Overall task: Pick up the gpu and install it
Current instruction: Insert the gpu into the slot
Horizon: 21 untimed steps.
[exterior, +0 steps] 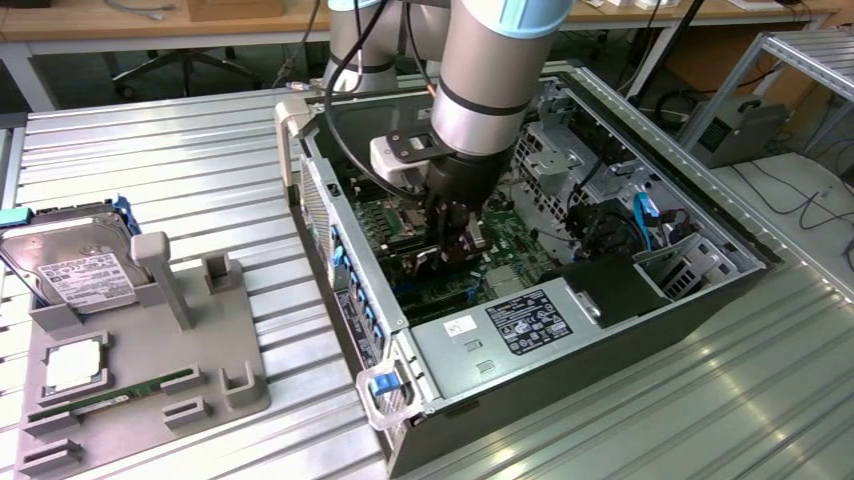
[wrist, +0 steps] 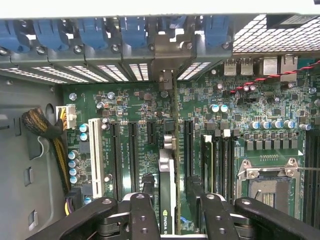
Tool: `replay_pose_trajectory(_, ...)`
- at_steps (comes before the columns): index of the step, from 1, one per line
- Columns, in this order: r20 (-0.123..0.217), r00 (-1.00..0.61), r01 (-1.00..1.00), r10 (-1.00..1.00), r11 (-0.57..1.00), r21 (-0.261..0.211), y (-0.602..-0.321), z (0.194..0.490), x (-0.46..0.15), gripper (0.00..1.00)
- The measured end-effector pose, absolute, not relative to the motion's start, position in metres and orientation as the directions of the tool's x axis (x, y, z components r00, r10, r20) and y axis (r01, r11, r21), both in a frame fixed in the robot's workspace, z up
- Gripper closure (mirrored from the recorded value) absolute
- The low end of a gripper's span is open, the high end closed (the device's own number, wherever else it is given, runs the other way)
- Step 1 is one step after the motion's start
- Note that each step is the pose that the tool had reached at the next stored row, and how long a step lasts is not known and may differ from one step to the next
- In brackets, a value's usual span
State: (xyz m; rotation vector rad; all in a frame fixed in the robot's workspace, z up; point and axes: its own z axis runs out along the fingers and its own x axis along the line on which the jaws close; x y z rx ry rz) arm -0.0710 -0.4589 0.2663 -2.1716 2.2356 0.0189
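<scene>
While the arm reaches down into the open computer case (exterior: 694,225), the pincer (wrist: 172,210) is closed partway on the gpu (wrist: 166,185), gripping the card edge-on between its fingers (wrist: 142,215). It stands upright over the motherboard (wrist: 240,125), among the expansion slots. At the exterior view's left, a grey tray (exterior: 220,370) on the counter (exterior: 174,150) carries a hard drive (exterior: 74,265).

I am reaching my gripper (exterior: 454,243) down into the computer case (exterior: 694,215), holding the gpu (wrist: 167,175) edge-on over the motherboard (wrist: 250,115); the hard drive (exterior: 74,265) is lying on the exterior view's left.
</scene>
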Motion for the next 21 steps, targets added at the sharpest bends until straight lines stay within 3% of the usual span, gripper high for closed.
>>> replay_pose_trajectory(10,-0.026,-0.029,-1.0,-0.999,0.029,-0.009,-0.4587,0.2662,-0.071,0.6)
replay_pose_trajectory(12,-0.026,-0.029,-1.0,-0.999,0.029,-0.009,-0.4587,0.2663,-0.0711,0.59)
replay_pose_trajectory(13,-0.026,-0.029,-1.0,-0.999,0.029,-0.009,-0.4584,0.2662,-0.071,0.53)
replay_pose_trajectory(21,-0.026,-0.029,-1.0,-0.999,0.029,-0.009,-0.4574,0.2661,-0.0711,0.53)
